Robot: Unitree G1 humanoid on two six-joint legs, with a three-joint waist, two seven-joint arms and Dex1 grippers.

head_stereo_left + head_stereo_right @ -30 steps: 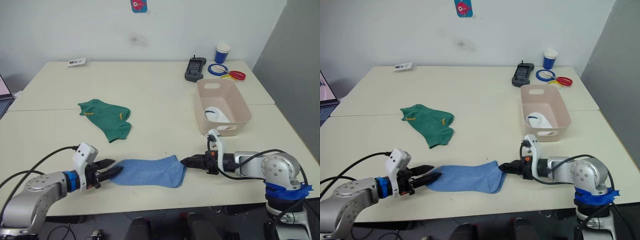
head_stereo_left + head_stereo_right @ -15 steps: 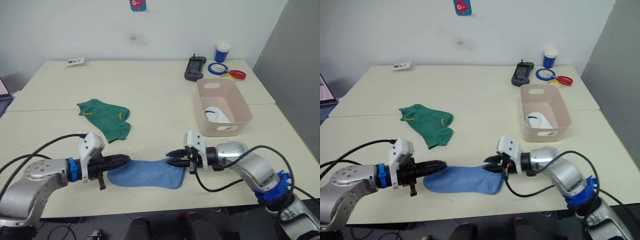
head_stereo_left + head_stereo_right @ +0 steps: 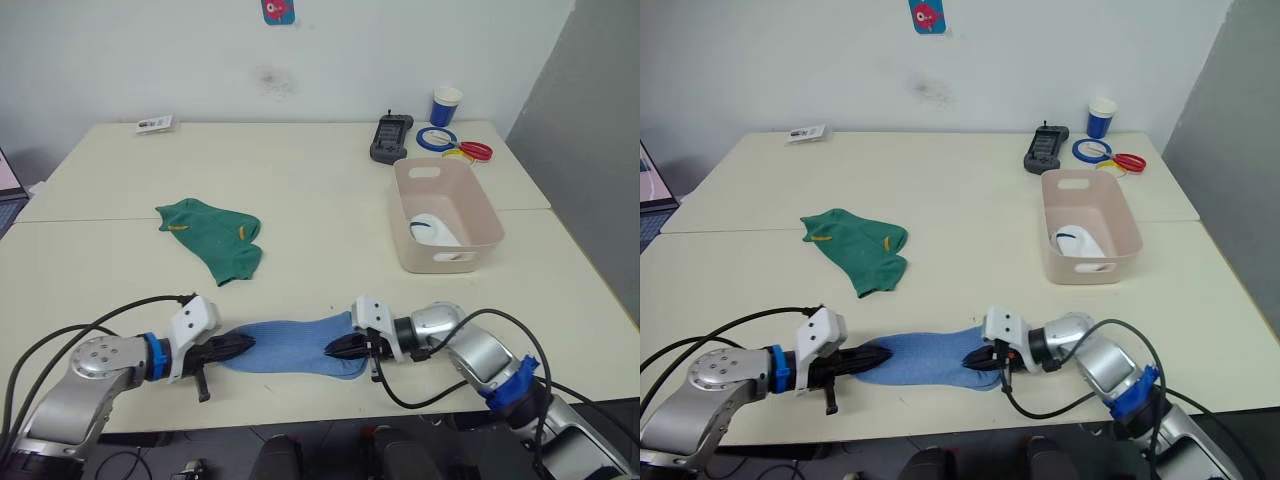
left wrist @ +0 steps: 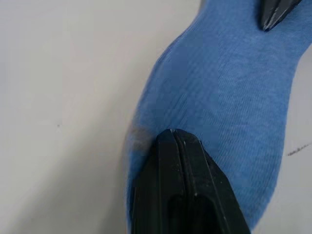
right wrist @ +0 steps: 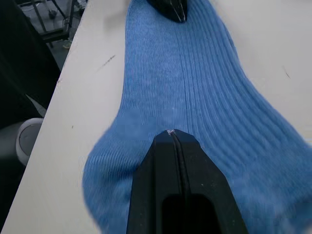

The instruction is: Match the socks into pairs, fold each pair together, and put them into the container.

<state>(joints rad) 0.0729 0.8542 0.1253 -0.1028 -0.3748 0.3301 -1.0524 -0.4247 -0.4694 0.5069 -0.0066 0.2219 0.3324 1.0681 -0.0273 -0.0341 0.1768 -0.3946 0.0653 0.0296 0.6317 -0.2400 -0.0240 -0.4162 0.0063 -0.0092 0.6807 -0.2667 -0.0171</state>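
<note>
light blue socks (image 3: 290, 346) flat at table's (image 3: 320, 200) near edge, long axis left-right | left gripper (image 3: 238, 347) fingers closed, tip on left end | right gripper (image 3: 338, 348) fingers closed, tip on right end | each arm nearest its own end

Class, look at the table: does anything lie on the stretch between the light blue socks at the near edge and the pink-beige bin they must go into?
Nothing visible does. Bare table lies between the light blue socks and the pale pink-beige plastic bin. The dark green socks lie off to the robot's left, clear of that stretch.
</note>
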